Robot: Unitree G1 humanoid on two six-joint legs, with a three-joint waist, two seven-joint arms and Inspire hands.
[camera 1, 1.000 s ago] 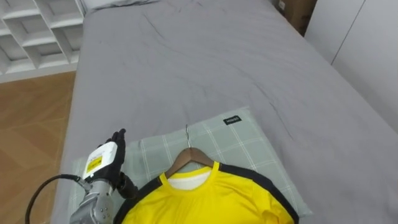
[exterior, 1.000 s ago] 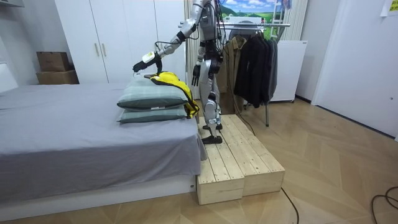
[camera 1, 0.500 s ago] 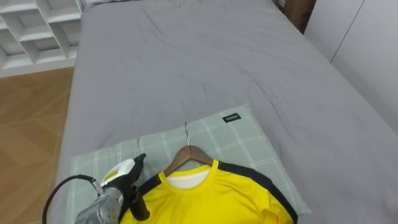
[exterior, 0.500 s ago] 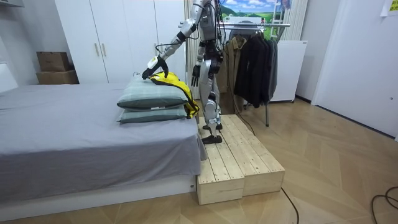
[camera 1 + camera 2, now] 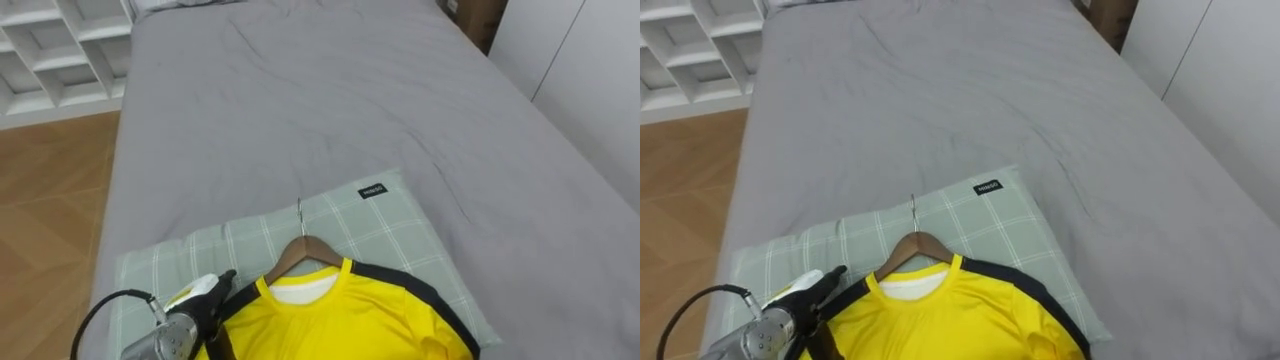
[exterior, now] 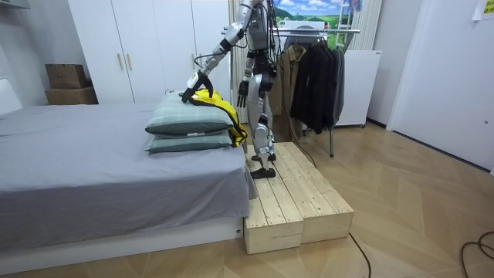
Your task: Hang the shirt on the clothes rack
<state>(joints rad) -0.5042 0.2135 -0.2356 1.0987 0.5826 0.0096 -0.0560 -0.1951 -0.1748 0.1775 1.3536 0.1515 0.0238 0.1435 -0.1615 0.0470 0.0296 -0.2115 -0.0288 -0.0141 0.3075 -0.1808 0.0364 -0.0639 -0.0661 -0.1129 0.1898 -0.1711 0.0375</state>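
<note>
A yellow shirt (image 5: 340, 315) with black trim lies on a wooden hanger (image 5: 300, 250), whose metal hook points up the bed. Both rest on a green checked pillow (image 5: 390, 220) at the near end of the grey bed (image 5: 300, 100). My left hand (image 5: 195, 300) is at the shirt's left shoulder, fingers stretched toward the collar and resting at the black trim. In the room view the left hand (image 6: 193, 81) sits on top of the shirt (image 6: 212, 100), and my right hand (image 6: 242, 94) hangs by my hip. I stand on a wooden platform (image 6: 293, 193) beside the bed.
Two stacked pillows (image 6: 185, 131) lie at the bed's edge. A clothes rack (image 6: 316, 69) with dark garments stands behind me. White cube shelves (image 5: 60, 50) are past the bed's far left, with wooden floor beside them. White wardrobes (image 6: 147, 46) and cardboard boxes (image 6: 65, 77) line the wall.
My left hand has come down from above the pillow's left part and moved right onto the shirt's left shoulder. The shirt and hanger lie as before.
</note>
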